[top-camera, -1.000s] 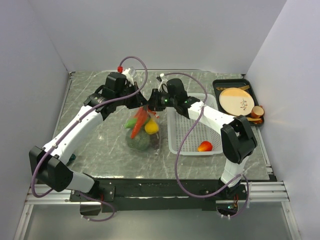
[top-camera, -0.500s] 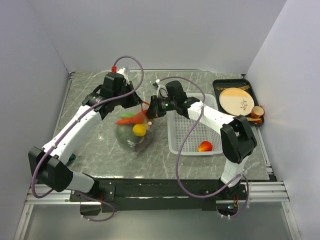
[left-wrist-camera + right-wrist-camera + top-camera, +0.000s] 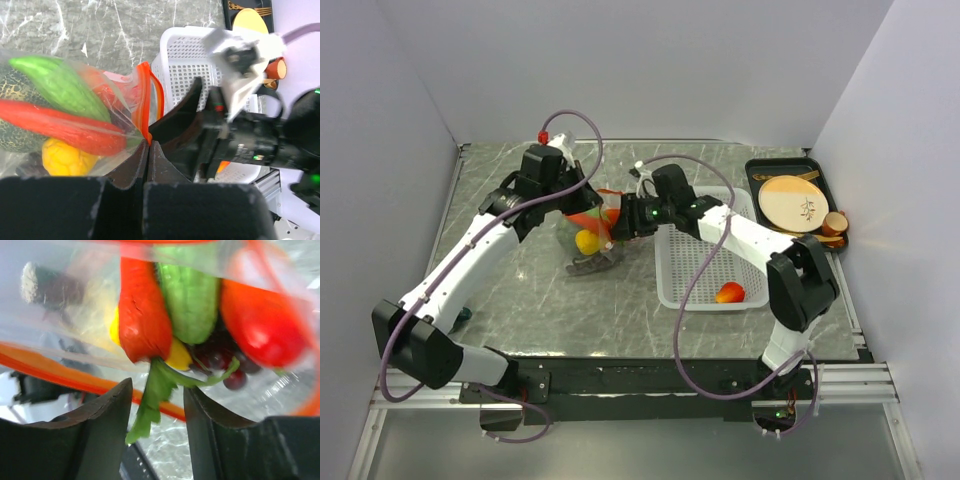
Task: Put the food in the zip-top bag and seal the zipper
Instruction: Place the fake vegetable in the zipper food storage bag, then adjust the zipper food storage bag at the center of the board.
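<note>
"Clear crinkly plastic, from above: the zip-top bag [image 3: 588, 240] sits between the left claw [image 3: 586, 206] and the right claw [image 3: 614, 226]. Its mouth is at the claws and its bulging end lies toward the table's [image 3: 520, 290] near edge."

"Left wrist view?"

"The left claw is pinched tight on the zipper [image 3: 141, 107], whose orange-red strip runs away from its tips. The carrot [image 3: 60, 125] and the green piece [image 3: 60, 82] lie crosswise."

"Right wrist?"

"The right claw's jaws stand apart, gripping nothing. The carrot's leafy end points between them, with the grapes [image 3: 225, 362] and the tomato [image 3: 260, 325] beside it."

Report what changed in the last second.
The zip-top bag with its food moved away from the arm bases and slightly left. The right hand opened at the bag's mouth. The left hand stayed shut on the zipper; the basket, the red piece in it and the tray did not move.
</note>
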`<state>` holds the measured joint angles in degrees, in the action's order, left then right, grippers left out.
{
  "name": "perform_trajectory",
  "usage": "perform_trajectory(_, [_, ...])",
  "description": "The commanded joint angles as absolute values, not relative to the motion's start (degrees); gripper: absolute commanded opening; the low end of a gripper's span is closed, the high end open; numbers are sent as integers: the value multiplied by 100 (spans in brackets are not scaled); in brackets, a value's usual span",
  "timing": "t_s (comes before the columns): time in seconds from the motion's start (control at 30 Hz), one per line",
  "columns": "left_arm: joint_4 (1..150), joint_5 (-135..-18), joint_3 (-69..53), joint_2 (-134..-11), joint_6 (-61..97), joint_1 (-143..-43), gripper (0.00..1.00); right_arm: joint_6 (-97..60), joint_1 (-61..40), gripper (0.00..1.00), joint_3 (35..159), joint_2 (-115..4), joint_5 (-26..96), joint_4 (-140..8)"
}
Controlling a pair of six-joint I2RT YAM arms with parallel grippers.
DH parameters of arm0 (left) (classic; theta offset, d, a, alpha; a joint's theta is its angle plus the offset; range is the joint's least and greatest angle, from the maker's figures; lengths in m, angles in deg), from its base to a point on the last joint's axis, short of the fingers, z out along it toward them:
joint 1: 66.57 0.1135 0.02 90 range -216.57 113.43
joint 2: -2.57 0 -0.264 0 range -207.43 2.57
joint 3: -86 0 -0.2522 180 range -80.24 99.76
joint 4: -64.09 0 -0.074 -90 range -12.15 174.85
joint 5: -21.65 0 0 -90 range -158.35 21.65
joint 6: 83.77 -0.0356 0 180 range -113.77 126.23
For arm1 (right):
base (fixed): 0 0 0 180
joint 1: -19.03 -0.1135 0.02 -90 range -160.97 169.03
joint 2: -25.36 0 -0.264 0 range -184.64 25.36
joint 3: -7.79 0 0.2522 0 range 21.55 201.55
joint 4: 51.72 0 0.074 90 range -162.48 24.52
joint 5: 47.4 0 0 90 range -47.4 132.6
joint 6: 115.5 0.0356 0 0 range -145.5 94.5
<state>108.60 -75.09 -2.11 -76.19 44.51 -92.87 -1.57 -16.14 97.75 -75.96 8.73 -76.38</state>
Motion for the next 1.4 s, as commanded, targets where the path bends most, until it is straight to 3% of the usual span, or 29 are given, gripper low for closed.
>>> perform_trajectory(0.0, [10334, -7696, -298, -7214, 4358, -9276, 1, -186, -1463, 54, 9626, -6764, 1895, -7541])
perform_trajectory(0.17, [10264, -7749, -465, -7109, 4253, -9276, 1, -133, -1199, 58, 9441, -6456, 2326, -7567])
perform_trajectory(0.37, [10229, -7705, -518, -7056, 4209, -9276, 1, -80, -1006, 55, 9590, -6622, 2643, -8085])
perform_trajectory(0.67, [10211, -7512, -553, -7003, 4244, -9223, 1, -159, -1023, 45, 9388, -6807, 2257, -8157])
perform_trajectory(1.2, [10185, -7538, -606, -6898, 4270, -9135, 1, 139, -1058, 44, 9318, -7360, 1668, -8026])
perform_trajectory(1.27, [10176, -7529, -641, -6862, 4270, -9127, 1, 253, -1050, 37, 9309, -7387, 1439, -7832])
perform_trajectory(1.3, [10167, -7520, -650, -6862, 4270, -9118, 1, 289, -1050, 22, 9274, -7352, 1447, -7779])
perform_trajectory(1.37, [10193, -7512, -668, -6862, 4261, -9109, 1, 289, -1067, 5, 9265, -7116, 1605, -7691])
